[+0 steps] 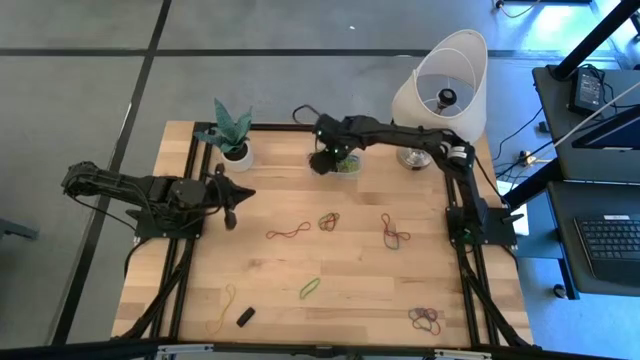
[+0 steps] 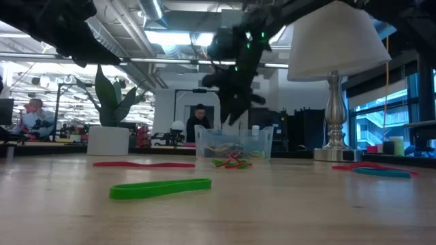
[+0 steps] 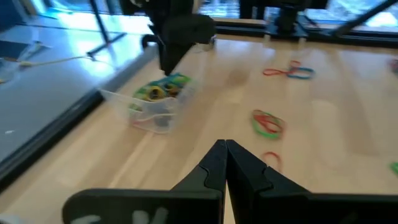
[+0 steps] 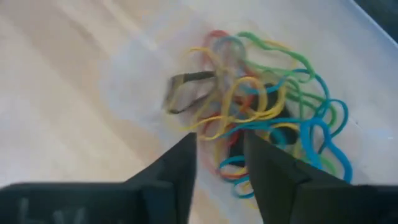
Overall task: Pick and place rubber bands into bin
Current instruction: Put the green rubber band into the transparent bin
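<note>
From above, the right pincer (image 1: 325,160) hangs over the bin (image 1: 349,166) by the lamp (image 1: 440,85); loose rubber bands (image 1: 395,234) lie across the desk (image 1: 350,290) nearer than the bin. The left pincer (image 1: 232,203) waits beside the plant pot (image 1: 237,155).

At desk level, the bin holds a coloured pile.

Left wrist view: that pincer is clenched, empty.

Right wrist view: fingers parted, released above bands inside the bin. Several clusters remain, so roughly midway.

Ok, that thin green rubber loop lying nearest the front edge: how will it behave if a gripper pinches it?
The thin green rubber loop lies flat and stretched out, so it will probably dangle limp. It looks light, and may slide on the smooth wooden table.
</note>
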You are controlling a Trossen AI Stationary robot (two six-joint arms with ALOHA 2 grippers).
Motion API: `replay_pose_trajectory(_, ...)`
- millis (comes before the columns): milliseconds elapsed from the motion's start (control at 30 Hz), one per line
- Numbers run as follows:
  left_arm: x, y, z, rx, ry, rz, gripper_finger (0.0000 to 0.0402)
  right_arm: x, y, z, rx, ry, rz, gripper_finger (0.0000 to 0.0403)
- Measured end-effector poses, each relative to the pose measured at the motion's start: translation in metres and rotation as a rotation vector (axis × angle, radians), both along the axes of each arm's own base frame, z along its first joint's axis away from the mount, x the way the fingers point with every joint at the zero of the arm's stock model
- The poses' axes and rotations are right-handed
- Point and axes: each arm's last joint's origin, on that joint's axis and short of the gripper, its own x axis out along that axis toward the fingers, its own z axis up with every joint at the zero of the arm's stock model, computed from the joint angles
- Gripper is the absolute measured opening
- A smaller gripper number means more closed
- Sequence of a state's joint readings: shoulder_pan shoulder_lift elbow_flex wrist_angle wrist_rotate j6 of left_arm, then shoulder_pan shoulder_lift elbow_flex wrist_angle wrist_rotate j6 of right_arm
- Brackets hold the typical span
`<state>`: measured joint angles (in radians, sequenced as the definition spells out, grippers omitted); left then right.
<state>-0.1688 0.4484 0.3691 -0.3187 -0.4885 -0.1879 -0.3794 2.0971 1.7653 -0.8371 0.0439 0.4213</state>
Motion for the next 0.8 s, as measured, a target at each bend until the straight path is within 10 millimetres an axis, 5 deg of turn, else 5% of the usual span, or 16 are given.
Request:
replay_pose_trajectory(267,-0.001,-0.002,-0.005,-0.028,0.06,-0.088,0.0003,0.002,0.076,0.043,-0.136,-0.021,0.098,0.0013)
replay_pose_trajectory(400,-0.001,-0.003,-0.006,0.017,0.091,-0.15,0.0003,-0.013,0.11,0.052,-0.119,-0.037,0.132,0.0012)
replay_pose_trajectory(800,0.031,-0.012,0.013,0.046,0.246,-0.166,0.0003,-0.109,0.184,0.033,-0.022,-0.282,0.128,0.0009)
